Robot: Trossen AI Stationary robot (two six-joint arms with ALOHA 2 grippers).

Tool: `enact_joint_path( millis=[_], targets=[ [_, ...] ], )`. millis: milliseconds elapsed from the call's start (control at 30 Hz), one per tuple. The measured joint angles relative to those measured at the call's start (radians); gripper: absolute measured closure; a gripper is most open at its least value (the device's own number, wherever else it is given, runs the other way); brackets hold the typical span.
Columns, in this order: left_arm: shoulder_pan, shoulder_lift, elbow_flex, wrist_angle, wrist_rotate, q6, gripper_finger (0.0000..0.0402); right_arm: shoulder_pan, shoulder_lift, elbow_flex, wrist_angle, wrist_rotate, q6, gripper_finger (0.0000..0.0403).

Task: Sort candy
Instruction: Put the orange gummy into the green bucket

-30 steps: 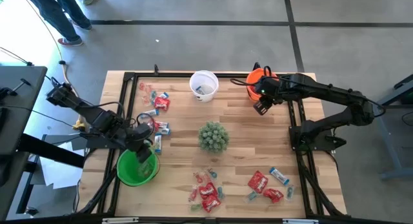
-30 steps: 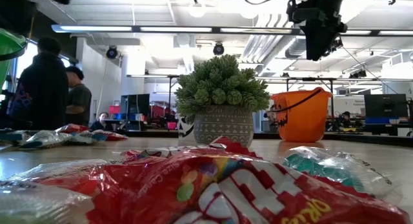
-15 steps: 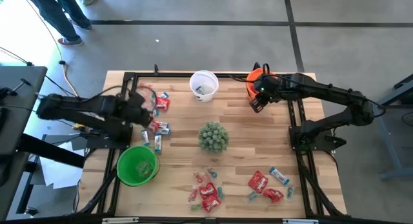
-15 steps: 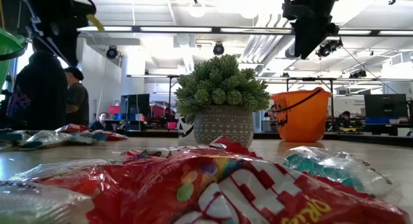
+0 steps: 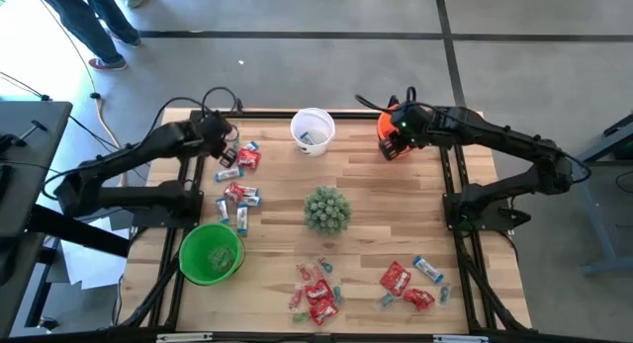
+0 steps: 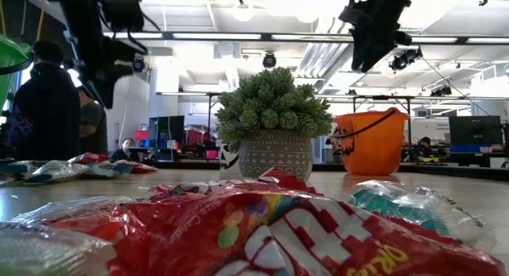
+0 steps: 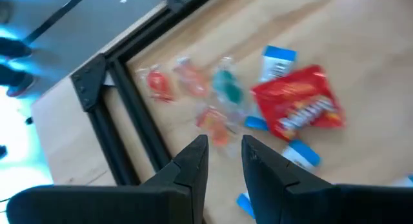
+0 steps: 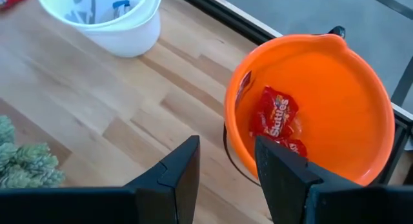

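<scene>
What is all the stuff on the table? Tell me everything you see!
Candy: many, red, blue-white, a few tiny pieces; one cluster at the table's far left, two near the front edge.
Orange bucket: one, far right corner, red packets inside.
White bucket: one, far middle, something blue-white inside.
Green bucket: one, front left.
Plant: one, green, spiky, table middle.
Table: one, light wood, black frame.
People: legs on the floor beyond the table's far left.
Left tool: above the far-left candy, empty, fingers a little apart.
Right tool: beside the orange bucket, open, empty.
</scene>
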Motion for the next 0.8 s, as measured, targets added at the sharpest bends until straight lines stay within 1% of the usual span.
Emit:
enact_joint_path(
  millis=[100, 167, 267, 367, 633, 733, 800],
  targets=[
    [0.088, 0.045, -0.008, 0.054, 0.005, 0.067, 0.0322, -0.011, 0.0, 0.0, 0.0, -0.015, -0.001, 0.0258],
    [0.136, 0.08, -0.008, 0.092, 0.032, 0.098, 0.0322, -0.017, 0.0, 0.0, 0.0, -0.03, -0.002, 0.0258],
    [0.194, 0.136, -0.008, 0.147, 0.088, 0.134, 0.0322, -0.018, 0.0, 0.0, -0.001, -0.032, -0.002, 0.0258],
    [0.232, 0.191, -0.008, 0.182, 0.097, 0.151, 0.0322, -0.018, 0.0, 0.0, -0.007, -0.033, -0.002, 0.0258],
    [0.219, 0.277, -0.002, 0.198, 0.059, 0.072, 0.0322, -0.018, 0.0, 0.0, -0.008, -0.033, -0.007, 0.0258],
    [0.219, 0.314, -0.004, 0.206, 0.059, 0.029, 0.032, -0.018, 0.0, 0.0, -0.008, -0.033, -0.009, 0.0258],
    [0.219, 0.34, -0.002, 0.242, 0.068, 0.007, 0.0317, -0.018, 0.0, 0.0, -0.008, -0.033, -0.01, 0.0258]
  ],
)
